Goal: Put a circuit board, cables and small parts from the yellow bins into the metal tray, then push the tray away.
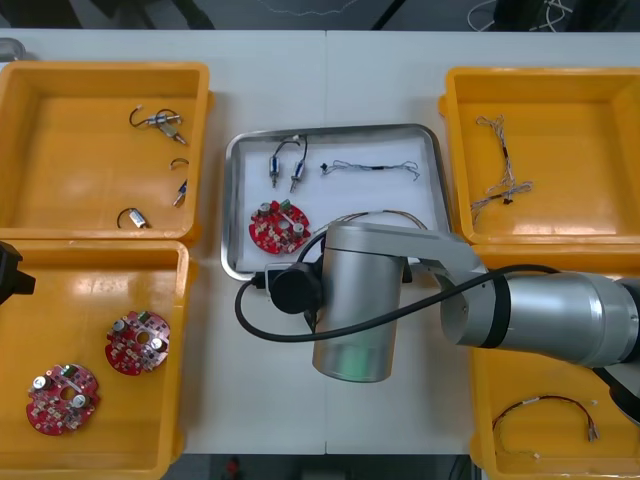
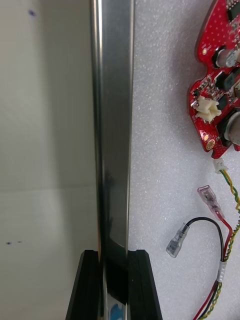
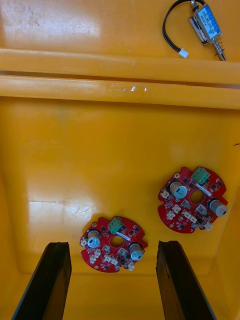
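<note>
Inside metal tray (image 1: 229, 205): board (image 1: 277, 226), cables (image 1: 370, 167), parts (image 1: 285, 166)

There are four yellow bins (image 1: 70, 150) and one metal tray (image 1: 345, 195). Three round red circuit boards (image 1: 278, 226) are in sight. The tray holds two small metal parts (image 1: 275, 165) and two cables (image 1: 370, 167).

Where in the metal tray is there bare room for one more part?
Bare metal tray floor lies between the blue and white cable and the red and yellow cable. The left half is crowded: small metal parts, circuit board. The right gripper clamps the near rim; the left gripper hovers over a yellow bin.
</note>
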`<move>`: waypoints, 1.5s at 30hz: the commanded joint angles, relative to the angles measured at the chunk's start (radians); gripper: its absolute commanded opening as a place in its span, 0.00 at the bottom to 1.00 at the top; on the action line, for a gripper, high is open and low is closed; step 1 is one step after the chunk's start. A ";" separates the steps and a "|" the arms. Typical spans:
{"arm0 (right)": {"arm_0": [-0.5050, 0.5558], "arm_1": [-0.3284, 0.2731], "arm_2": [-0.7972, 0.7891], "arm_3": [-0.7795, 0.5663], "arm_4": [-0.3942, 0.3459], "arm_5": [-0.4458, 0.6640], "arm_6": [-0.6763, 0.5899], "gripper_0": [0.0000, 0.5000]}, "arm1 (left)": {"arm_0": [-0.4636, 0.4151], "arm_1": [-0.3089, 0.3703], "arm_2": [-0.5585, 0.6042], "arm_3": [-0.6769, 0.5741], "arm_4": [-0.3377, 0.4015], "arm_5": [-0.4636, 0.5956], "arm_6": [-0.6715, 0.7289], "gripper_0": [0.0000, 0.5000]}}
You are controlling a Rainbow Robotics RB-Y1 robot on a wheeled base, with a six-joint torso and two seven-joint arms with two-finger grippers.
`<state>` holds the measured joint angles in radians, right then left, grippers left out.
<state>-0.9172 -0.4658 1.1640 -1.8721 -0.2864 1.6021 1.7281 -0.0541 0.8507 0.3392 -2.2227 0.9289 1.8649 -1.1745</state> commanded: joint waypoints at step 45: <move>-0.318 0.088 -0.014 0.475 -0.037 -0.297 0.110 0.00 | 0.017 0.042 0.034 -0.029 0.008 -0.010 -0.037 1.00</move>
<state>-1.1789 -0.4024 1.1641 -1.4131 -0.3439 1.3234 1.7882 -0.0541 0.8508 0.3392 -2.2229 0.9291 1.8649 -1.1745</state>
